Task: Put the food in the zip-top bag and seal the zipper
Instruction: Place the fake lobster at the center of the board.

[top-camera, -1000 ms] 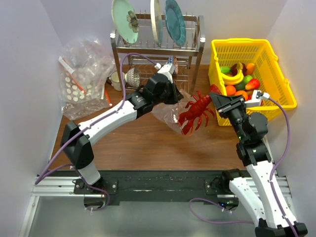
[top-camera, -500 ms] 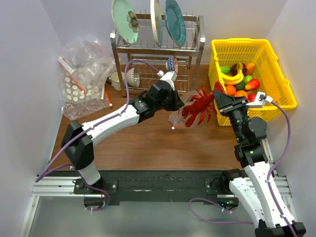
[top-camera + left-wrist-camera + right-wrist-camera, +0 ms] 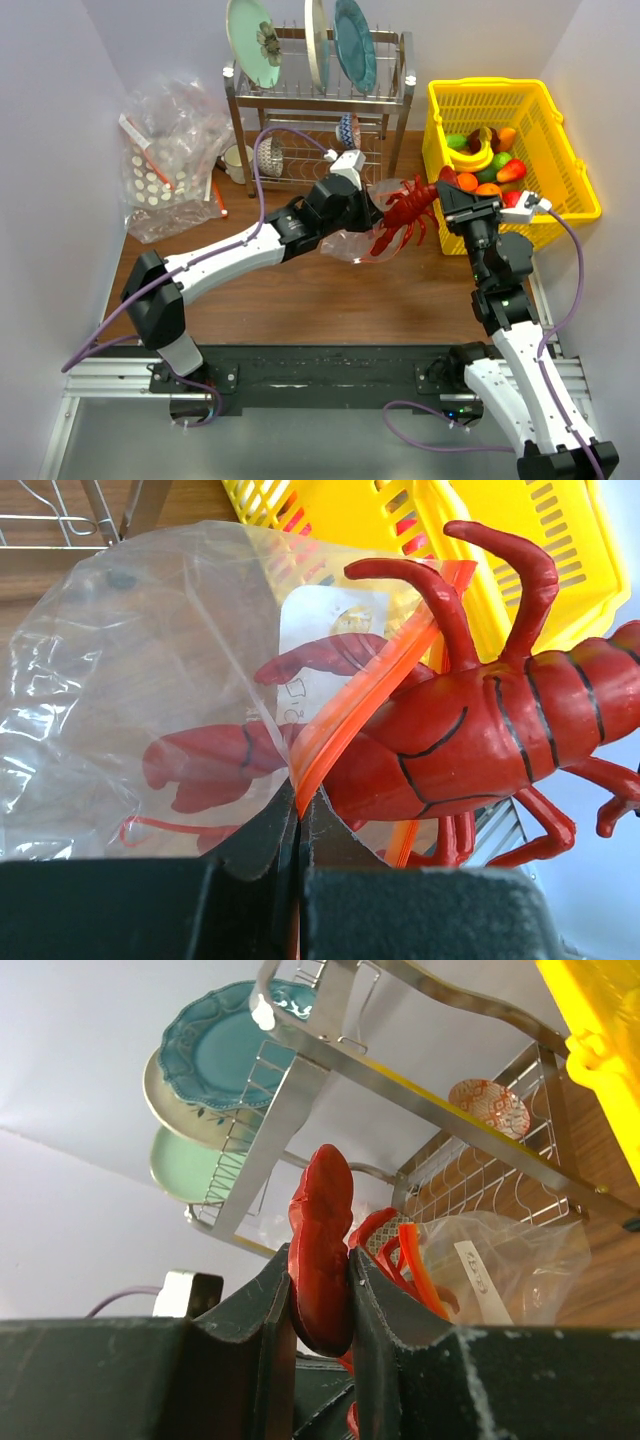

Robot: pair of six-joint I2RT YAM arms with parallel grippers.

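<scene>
1. We counted two robot arms over the table, the left arm [image 3: 230, 245] and the right arm [image 3: 512, 300].
2. We counted one red lobster [image 3: 405, 213].
3. We counted one zip-top bag [image 3: 345, 243], clear with an orange band.
4. We counted three plates standing in the rack's top tier: a pale green plate [image 3: 250, 42], a cream plate [image 3: 317, 40] and a teal plate [image 3: 355, 45].
5. We counted one metal dish rack [image 3: 320, 98].
6. We counted one yellow basket [image 3: 560, 150]; the toy foods [image 3: 485, 150] heaped inside overlapped too much for a firm count.
7. We counted one white mug [image 3: 236, 160] and two small patterned bowls [image 3: 345, 129].
8. We saw one heap of clear bags [image 3: 165, 150], their number impossible to tell.
</scene>
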